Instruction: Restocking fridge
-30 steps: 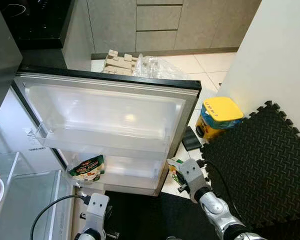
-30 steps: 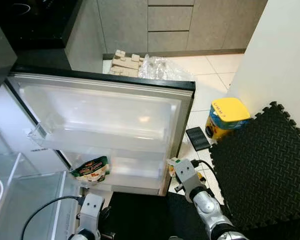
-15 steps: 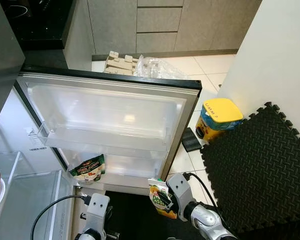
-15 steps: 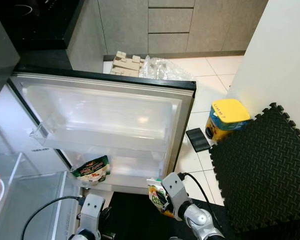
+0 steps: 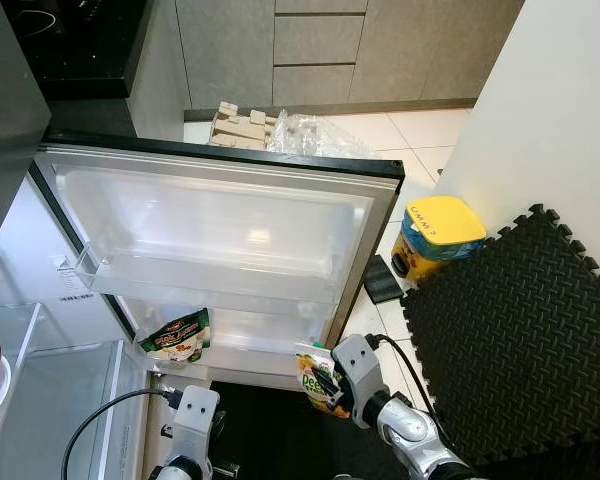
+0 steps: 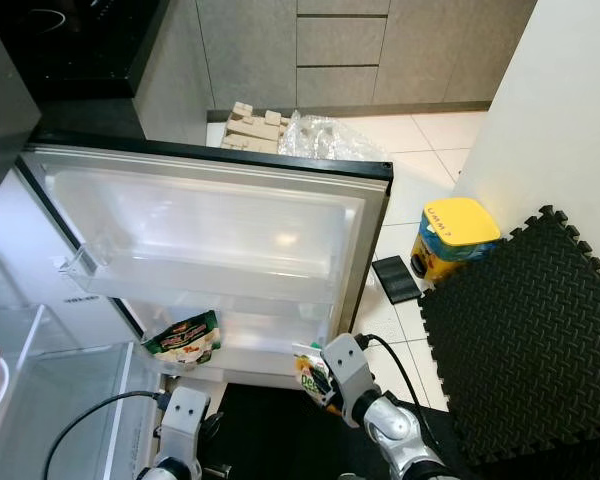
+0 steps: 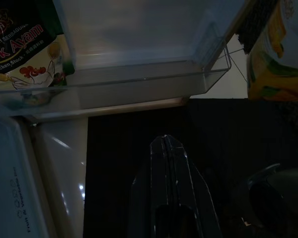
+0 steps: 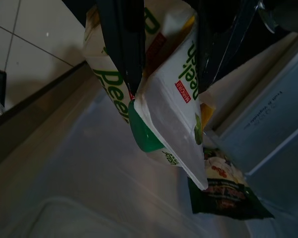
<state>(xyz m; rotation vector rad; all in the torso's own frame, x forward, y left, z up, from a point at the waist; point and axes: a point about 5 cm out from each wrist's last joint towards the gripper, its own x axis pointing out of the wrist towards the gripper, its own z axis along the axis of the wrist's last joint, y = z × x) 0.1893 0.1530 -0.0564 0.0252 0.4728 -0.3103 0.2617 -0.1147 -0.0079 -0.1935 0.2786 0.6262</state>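
While pinching a juice carton [image 5: 317,374], the right tool [image 5: 327,378] reaches toward the fridge door's lower shelf [image 5: 265,352].

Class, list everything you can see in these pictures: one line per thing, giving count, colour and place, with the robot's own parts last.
Fridge door: one, white inside, swung open.
Stock packet: one, green and white, lower door shelf.
Juice carton: one, white, green and yellow, by the door's lower corner.
Tub: one, blue with yellow lid, on the floor tiles.
Foam mat: one, black, right floor.
Plastic wrap: one, clear, beyond the door.
Right gripper: one, light grey with black fingers, shut on the juice carton.
Left gripper: one, light grey with black fingers, shut, below the door.
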